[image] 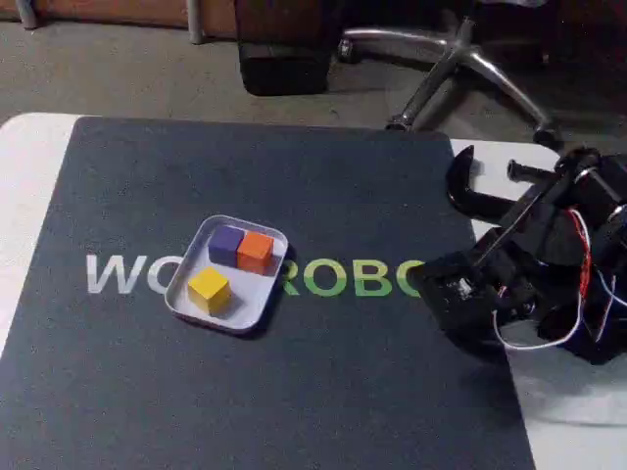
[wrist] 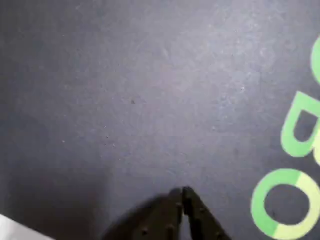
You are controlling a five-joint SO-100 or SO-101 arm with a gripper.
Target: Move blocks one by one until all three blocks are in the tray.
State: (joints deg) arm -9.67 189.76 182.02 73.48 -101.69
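Note:
The pale tray (image: 186,299) lies on the dark mat left of centre in the fixed view. Three blocks sit inside it: a purple block (image: 225,243) and an orange block (image: 255,251) side by side at its far end, a yellow block (image: 208,289) nearer its front. The arm is folded at the mat's right edge, far right of the tray, with its gripper (image: 431,284) low over the mat. In the wrist view the gripper (wrist: 181,194) points up from the bottom edge, its black fingertips pressed together over bare mat, holding nothing.
The dark mat (image: 294,176) carries white and green lettering (image: 358,279) and covers most of a white table (image: 29,196). An office chair base (image: 460,69) stands on the floor beyond the table. Wires hang off the arm (image: 549,274) at the right.

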